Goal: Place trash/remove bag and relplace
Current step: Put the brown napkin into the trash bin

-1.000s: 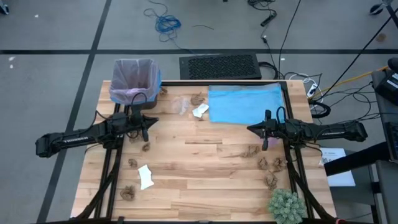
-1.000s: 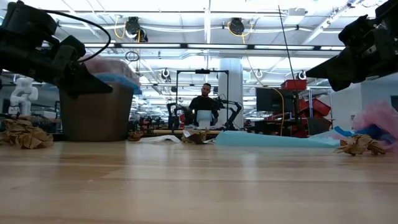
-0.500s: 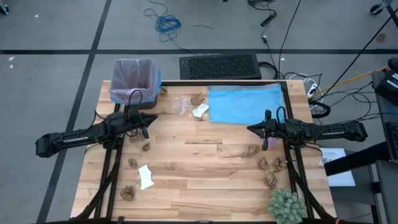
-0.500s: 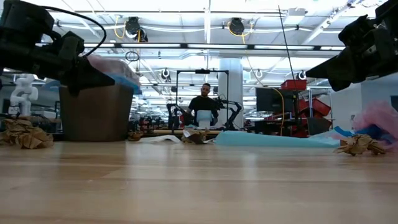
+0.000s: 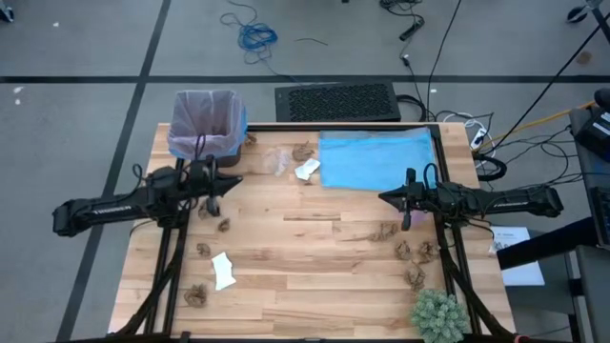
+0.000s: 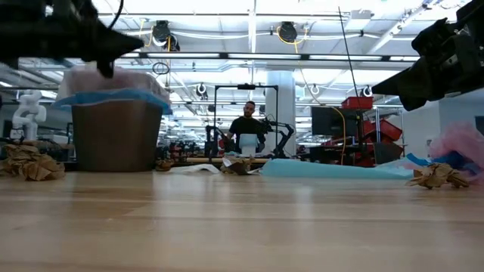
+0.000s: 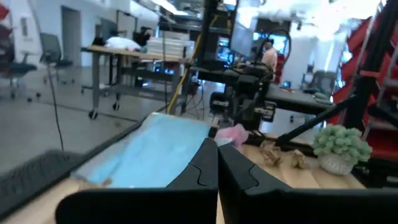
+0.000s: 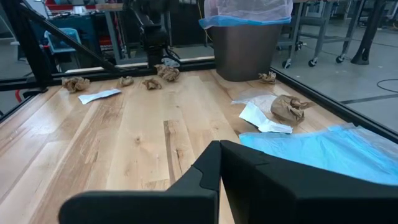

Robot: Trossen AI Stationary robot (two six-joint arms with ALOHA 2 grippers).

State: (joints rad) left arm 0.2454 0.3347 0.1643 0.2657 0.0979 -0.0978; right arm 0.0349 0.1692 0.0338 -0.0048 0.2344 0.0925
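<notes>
A brown bin (image 5: 203, 124) stands at the table's far left corner, lined with the lavender-pink bag (image 6: 113, 79), whose rim folds over a blue band. Trash lies scattered: brown paper wads (image 5: 225, 225) (image 5: 386, 231) (image 5: 416, 278) and white scraps (image 5: 223, 271) (image 5: 307, 170). My left gripper (image 5: 232, 179) is shut and empty, level, just near of the bin and above its rim (image 6: 113, 47). My right gripper (image 5: 386, 198) is shut and empty, hovering over the table's right half beside the light blue bag (image 5: 376, 159).
A green spiky plant (image 5: 438, 314) stands at the near right corner. A black mat (image 5: 338, 102) lies beyond the far edge. Something pink and crumpled (image 6: 461, 143) shows near the right arm. Bare wood lies in the table's middle (image 5: 305, 248). A person sits far behind (image 6: 248, 125).
My left gripper has risen from in front of the bin's upper wall to above its rim, tipping up to level and drawing slightly toward the table's middle. It stays shut. The right arm has kept still.
</notes>
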